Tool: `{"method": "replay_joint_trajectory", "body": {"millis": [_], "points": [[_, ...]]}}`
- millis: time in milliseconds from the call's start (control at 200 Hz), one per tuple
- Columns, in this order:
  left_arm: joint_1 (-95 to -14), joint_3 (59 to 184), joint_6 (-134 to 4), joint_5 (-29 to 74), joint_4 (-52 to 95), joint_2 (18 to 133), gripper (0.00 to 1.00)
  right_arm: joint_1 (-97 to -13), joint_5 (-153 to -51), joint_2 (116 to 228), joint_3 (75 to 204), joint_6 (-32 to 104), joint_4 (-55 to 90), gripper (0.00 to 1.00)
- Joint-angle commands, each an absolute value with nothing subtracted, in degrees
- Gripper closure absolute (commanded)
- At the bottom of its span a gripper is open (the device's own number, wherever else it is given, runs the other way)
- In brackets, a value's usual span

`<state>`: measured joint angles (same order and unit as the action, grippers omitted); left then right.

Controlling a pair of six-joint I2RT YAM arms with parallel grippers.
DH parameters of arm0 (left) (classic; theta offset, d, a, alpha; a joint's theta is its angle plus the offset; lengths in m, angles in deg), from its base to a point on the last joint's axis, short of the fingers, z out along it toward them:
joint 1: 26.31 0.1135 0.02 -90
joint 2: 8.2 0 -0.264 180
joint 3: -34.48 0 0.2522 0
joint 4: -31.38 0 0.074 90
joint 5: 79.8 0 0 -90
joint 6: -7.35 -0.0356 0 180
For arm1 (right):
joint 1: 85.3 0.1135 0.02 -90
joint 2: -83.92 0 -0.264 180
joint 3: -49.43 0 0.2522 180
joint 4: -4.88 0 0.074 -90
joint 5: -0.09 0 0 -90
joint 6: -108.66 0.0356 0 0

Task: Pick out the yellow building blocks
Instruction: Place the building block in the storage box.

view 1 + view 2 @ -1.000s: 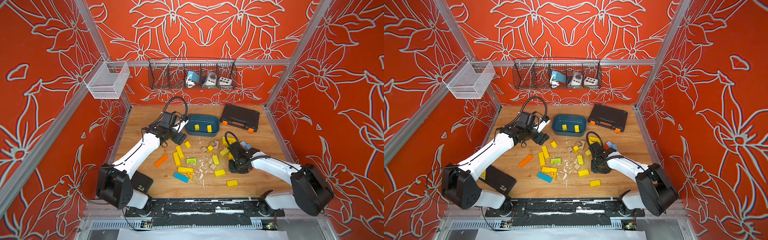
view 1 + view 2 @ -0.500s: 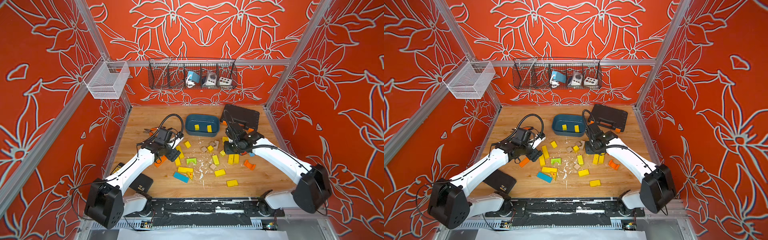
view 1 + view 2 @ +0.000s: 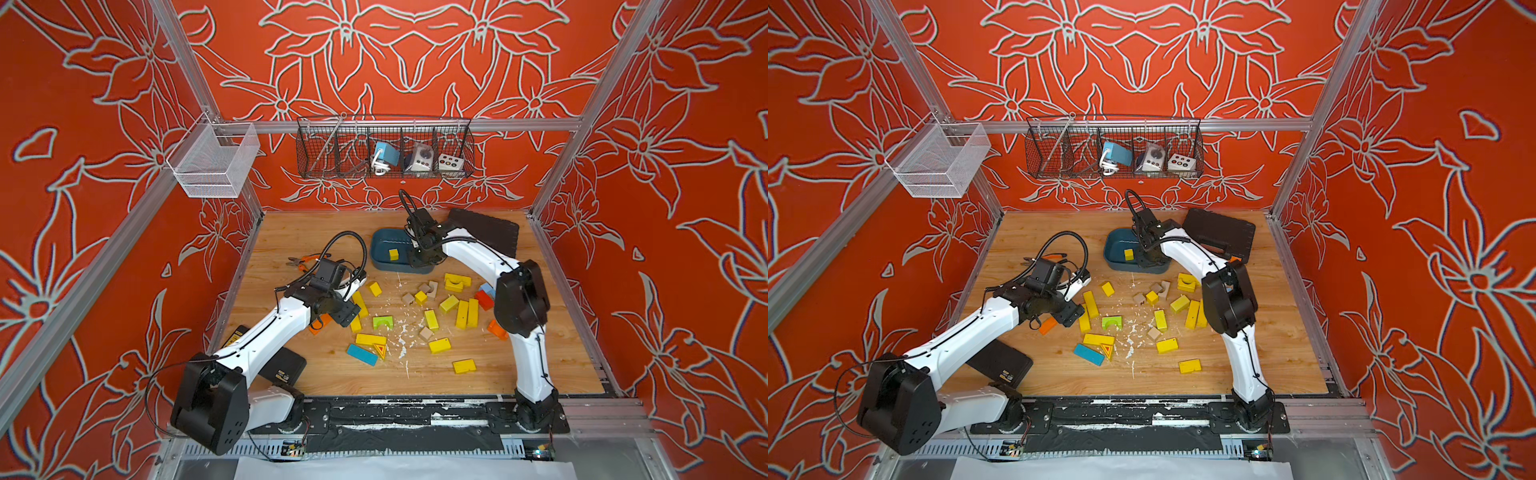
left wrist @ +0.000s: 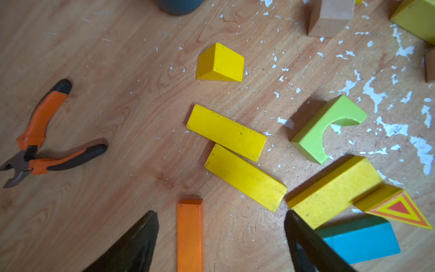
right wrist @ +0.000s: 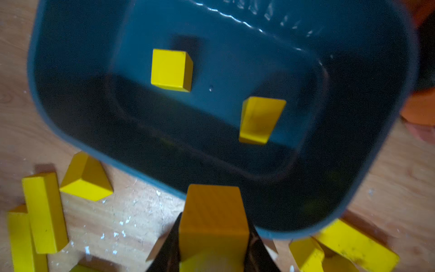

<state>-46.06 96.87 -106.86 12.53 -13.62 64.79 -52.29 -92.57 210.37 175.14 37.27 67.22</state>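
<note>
My right gripper (image 5: 213,235) is shut on a yellow block (image 5: 213,219), held over the near rim of the blue bin (image 5: 70,94). Two yellow blocks (image 5: 170,69) lie inside the bin. In both top views that gripper (image 3: 419,257) hangs at the bin's right side. My left gripper (image 4: 220,213) is open just above the table, with an orange bar (image 4: 190,235) between its fingers and untouched. Ahead of it lie two yellow bars (image 4: 226,131) side by side, a yellow wedge (image 4: 220,62), a thicker yellow bar (image 4: 334,190) and a red-edged triangle (image 4: 397,207). More yellow blocks (image 3: 464,313) lie scattered mid-table.
A lime-green arch (image 4: 327,127), a blue block (image 4: 360,240) and tan blocks (image 3: 426,332) lie among the yellow ones. Orange pliers (image 4: 40,131) sit left of the pile. A black case (image 3: 486,232) lies at the back right, a black pouch (image 3: 282,365) at the front left.
My right arm lifted a yellow block from the pile and carried it back to the bin. My left arm swung from beside the bin forward to the yellow bars.
</note>
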Motion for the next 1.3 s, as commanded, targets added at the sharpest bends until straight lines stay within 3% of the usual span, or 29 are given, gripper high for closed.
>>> {"method": "replay_joint_trajectory", "body": {"millis": [0,130,430,771,931,1296], "points": [[-45.74,96.42,-106.59,12.60,-14.52,66.59,0.16,-52.69,-93.04,214.86,182.15,34.68,72.27,0.80],[-45.82,97.14,-106.39,12.88,-13.83,69.13,0.16,-52.69,-93.04,219.84,188.17,33.44,74.88,0.77],[-45.79,102.16,-105.45,13.54,-13.03,77.07,0.16,-53.29,-91.70,219.66,188.90,32.21,73.39,0.70],[-45.81,104.45,-102.10,14.86,-13.89,81.37,0.16,-54.01,-90.62,219.47,191.38,31.14,75.79,0.46],[-45.82,105.81,-100.71,15.83,-15.06,83.92,0.13,-53.97,-90.66,214.89,186.18,31.49,74.50,0.45],[-45.87,105.19,-97.78,13.31,-19.38,85.21,0.10,-53.96,-91.37,196.26,161.34,34.61,64.90,0.45]]}}
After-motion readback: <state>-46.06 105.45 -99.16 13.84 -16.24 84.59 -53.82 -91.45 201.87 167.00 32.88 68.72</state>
